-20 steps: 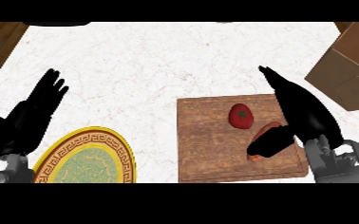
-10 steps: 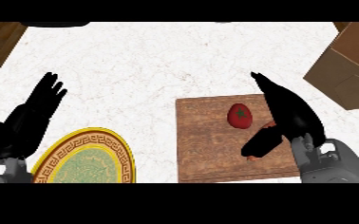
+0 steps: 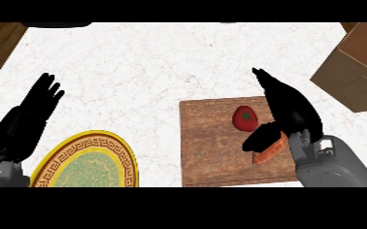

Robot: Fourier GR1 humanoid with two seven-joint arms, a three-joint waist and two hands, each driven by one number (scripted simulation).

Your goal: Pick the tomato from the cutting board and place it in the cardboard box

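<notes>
A red tomato (image 3: 245, 117) lies on the wooden cutting board (image 3: 212, 150) at the lower right. My right hand (image 3: 290, 110) hangs just to the right of the tomato, open, with straight fingers pointing away and the thumb below the tomato. Nothing is held in it. A corner of the cardboard box (image 3: 345, 70) shows at the right edge. My left hand (image 3: 30, 116) rests open at the left edge, fingers up.
An orange carrot piece (image 3: 271, 149) lies on the board under my right thumb. A plate with a yellow patterned rim (image 3: 87, 161) sits at the lower left. The counter top (image 3: 158, 68) is white marble.
My right hand has slid leftward and slightly farther away, closing in beside the tomato. The tomato and my left hand have barely shifted.
</notes>
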